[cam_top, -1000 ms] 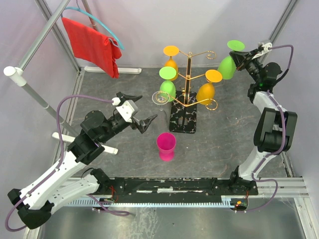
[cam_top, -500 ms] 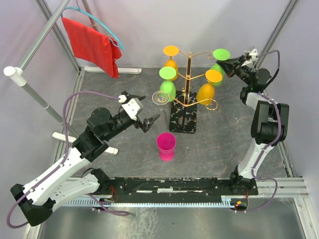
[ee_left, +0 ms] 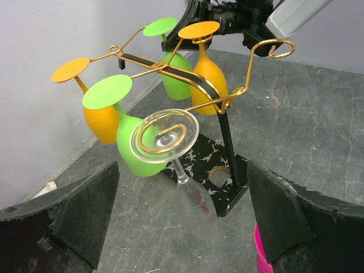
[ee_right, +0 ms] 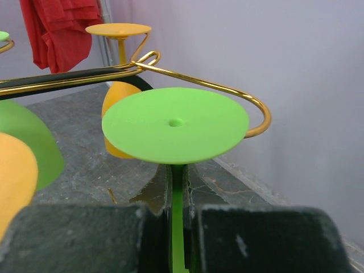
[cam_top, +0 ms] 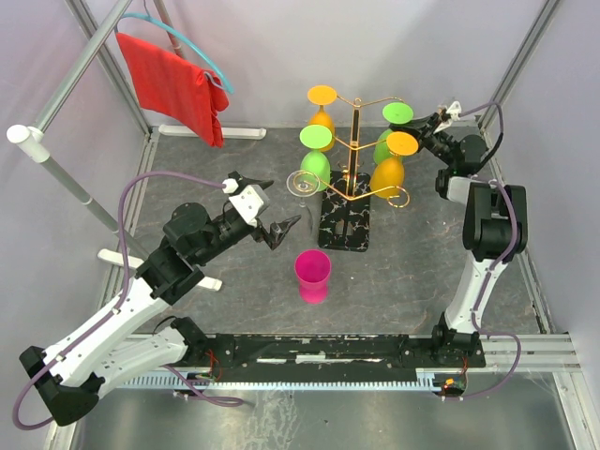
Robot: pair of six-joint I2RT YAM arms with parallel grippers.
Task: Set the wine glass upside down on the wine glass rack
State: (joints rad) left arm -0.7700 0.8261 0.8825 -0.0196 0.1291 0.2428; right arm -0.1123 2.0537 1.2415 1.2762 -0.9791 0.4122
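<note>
Four upside-down glasses on the curled arms of the wine glass rack (cam_top: 344, 223): two orange glasses (cam_top: 386, 175), a green glass (cam_top: 315, 167), a clear glass (ee_left: 165, 136). Fifth, the green wine glass (ee_right: 175, 124), foot up beside the far-right arm, stem pinched by the right gripper (ee_right: 177, 213). Left gripper (ee_left: 182, 227) spread wide, facing the clear glass. Pink cup (cam_top: 312, 275) upright before the marble base; red cloth (cam_top: 173, 80) hanging far left.

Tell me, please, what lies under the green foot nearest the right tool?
Under the foot, a green stem drops between the shut fingers of the right tool. The bowl below is covered by those fingers in the wrist view.
</note>
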